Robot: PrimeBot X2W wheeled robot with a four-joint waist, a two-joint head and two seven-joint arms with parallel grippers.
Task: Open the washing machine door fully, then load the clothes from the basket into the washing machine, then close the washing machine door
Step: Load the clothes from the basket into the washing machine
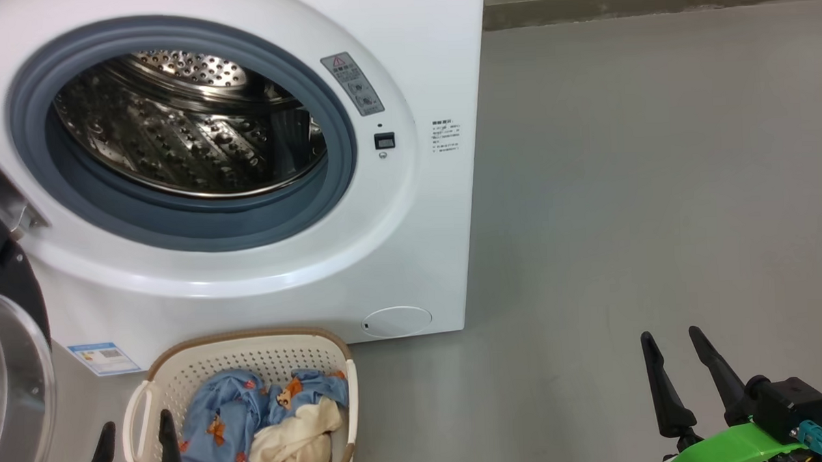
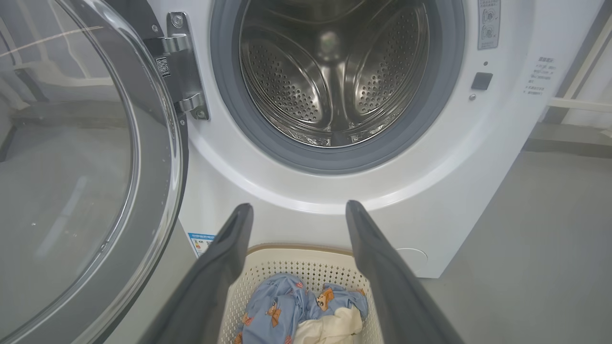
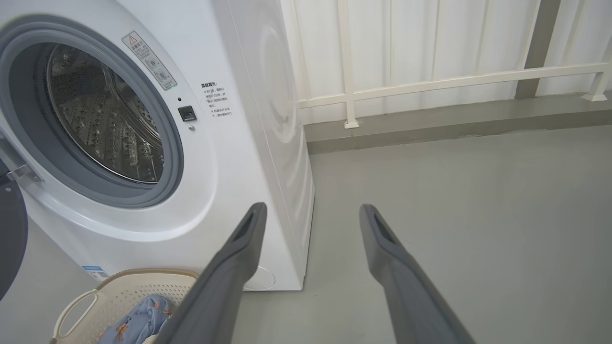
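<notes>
Left of the left gripper, the door runs off the picture's edge. Just right of that gripper, the basket and clothes are cut at the bottom. Far above, print on the warning label is too small to read.

The scene is evenly and brightly lit by soft, diffuse light; only faint shadows are cast on the smooth grey floor. Sharp glints are scattered across the perforated steel drum, and pale reflections are carried by the round door's bulging clear glass bowl. Straight lines are bowed toward the edges of both wrist views.
</notes>
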